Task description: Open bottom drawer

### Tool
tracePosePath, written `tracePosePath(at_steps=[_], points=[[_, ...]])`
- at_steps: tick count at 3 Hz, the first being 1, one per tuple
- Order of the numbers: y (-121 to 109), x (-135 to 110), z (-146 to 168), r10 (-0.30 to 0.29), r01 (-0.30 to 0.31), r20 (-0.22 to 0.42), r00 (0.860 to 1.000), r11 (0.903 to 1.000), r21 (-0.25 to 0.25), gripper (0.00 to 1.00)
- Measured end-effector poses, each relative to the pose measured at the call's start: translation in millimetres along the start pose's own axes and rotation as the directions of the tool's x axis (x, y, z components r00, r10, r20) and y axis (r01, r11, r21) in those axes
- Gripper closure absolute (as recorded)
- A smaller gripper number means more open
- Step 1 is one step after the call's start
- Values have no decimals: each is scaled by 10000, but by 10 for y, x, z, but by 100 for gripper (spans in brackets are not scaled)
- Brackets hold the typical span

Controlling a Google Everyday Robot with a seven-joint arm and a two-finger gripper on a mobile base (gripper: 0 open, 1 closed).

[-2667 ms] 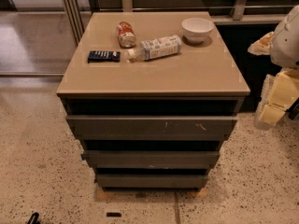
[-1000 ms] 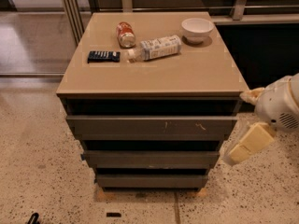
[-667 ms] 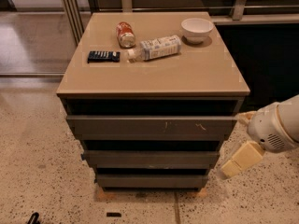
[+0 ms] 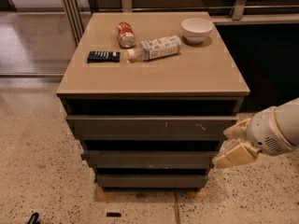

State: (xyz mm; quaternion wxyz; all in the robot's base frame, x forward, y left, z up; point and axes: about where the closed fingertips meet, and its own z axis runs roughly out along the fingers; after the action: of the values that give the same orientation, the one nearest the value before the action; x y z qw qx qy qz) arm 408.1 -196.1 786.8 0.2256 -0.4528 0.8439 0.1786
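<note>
The cabinet has three dark grey drawer fronts stacked under a tan top (image 4: 154, 78). The bottom drawer (image 4: 152, 180) is the narrowest front, lowest, just above the floor, and it is closed. Above it are the mid-sized front (image 4: 149, 158) and the widest front with pale scratch marks (image 4: 149, 125). My gripper (image 4: 230, 143) hangs at the cabinet's right side, level with the middle drawer. Its two cream fingers (image 4: 236, 155) stand apart and hold nothing. It is above and to the right of the bottom drawer and does not touch it.
On the top lie a red can (image 4: 124, 34), a plastic bottle on its side (image 4: 156, 48), a white bowl (image 4: 196, 29) and a dark blue packet (image 4: 103, 56). A metal railing runs behind. Speckled floor (image 4: 42, 171) lies in front and on both sides.
My gripper has come down and leftward from beside the cabinet's top right corner to the right edge of the drawers, at middle-drawer height. The drawers have not moved.
</note>
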Motion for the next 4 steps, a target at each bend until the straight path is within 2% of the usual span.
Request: tracePosePath(at_steps=[1,2,3,4], points=[[0,0,0,0,0,0,10000,10000,0,60],[2,10,10,27,-27,18,10000,10000,39,92],[36,160,163,439,-458,310,9986,9970,621,100],[174,542,545,1547,-1591,484,9868,9815,1067,100]])
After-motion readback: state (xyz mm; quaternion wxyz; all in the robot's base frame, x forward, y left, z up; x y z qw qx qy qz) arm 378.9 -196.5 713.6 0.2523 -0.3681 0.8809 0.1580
